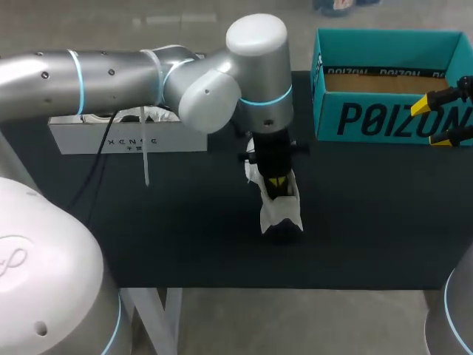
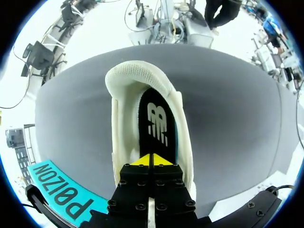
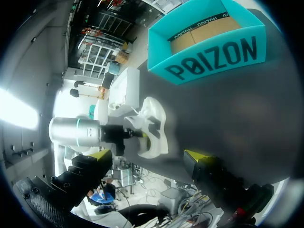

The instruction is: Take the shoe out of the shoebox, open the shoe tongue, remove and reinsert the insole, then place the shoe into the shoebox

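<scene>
Yellow-tipped left end effector (image 2: 151, 160), fully closed, touches black insole (image 2: 156, 123).

Even overhead light lies soft on the dark counter (image 1: 185, 244), the white shoe (image 1: 279, 211) bright against it. Both wrist views glare white in places beyond the counter.

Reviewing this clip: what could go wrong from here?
The left gripper has its tips together on the insole inside the white shoe; nothing else holds the shoe, so a pull may lift or tip it. The right gripper hangs open by the teal shoebox, probably too far to steady it.
</scene>
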{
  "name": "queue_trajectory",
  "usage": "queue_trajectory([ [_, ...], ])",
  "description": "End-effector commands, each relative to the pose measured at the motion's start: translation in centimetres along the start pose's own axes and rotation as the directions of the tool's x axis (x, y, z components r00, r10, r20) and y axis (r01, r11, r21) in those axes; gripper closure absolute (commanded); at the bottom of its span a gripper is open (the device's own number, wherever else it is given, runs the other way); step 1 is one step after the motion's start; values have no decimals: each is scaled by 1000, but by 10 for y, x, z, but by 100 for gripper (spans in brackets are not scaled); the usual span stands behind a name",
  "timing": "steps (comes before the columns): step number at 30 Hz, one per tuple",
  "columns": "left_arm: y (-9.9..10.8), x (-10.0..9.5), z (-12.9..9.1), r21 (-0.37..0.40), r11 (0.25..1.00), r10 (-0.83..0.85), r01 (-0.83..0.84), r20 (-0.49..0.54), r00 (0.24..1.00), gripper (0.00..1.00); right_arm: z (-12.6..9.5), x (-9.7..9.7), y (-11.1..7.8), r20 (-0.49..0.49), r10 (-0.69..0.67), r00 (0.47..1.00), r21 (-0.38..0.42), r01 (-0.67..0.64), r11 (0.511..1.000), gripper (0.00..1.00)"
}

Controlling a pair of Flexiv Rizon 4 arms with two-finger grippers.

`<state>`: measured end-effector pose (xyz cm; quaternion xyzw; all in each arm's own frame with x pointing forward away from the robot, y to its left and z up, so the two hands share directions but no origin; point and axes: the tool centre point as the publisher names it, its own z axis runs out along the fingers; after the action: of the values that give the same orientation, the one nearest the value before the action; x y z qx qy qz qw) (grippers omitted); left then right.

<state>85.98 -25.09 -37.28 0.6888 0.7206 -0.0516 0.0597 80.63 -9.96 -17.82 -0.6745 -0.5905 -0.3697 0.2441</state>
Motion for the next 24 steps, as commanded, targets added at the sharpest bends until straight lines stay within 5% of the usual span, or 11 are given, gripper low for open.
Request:
queue_trajectory([
  [1,2,0,-2,-5,1000,-1,1,1,1000,100,0,0,0,4,2,1000,0,-2,1000,0],
  [2,1,0,-3,-4,1000,-2,2,1,1000,93,0,0,0,4,2,1000,0,-2,1000,0],
  [3,1,0,-3,-5,1000,-3,3,-1,1000,55,0,0,0,4,2,1000,0,-2,1000,0],
  [4,0,1,-4,0,1000,-5,5,-12,1000,27,0,0,0,4,2,1000,0,-2,1000,0],
  [8,1,3,-3,-2,1000,-21,21,-33,999,0,0,0,0,4,2,1000,0,-2,1000,0],
  [24,4,3,-13,-20,999,-50,49,-66,997,0,0,0,0,4,2,1000,0,-2,1000,0],
])
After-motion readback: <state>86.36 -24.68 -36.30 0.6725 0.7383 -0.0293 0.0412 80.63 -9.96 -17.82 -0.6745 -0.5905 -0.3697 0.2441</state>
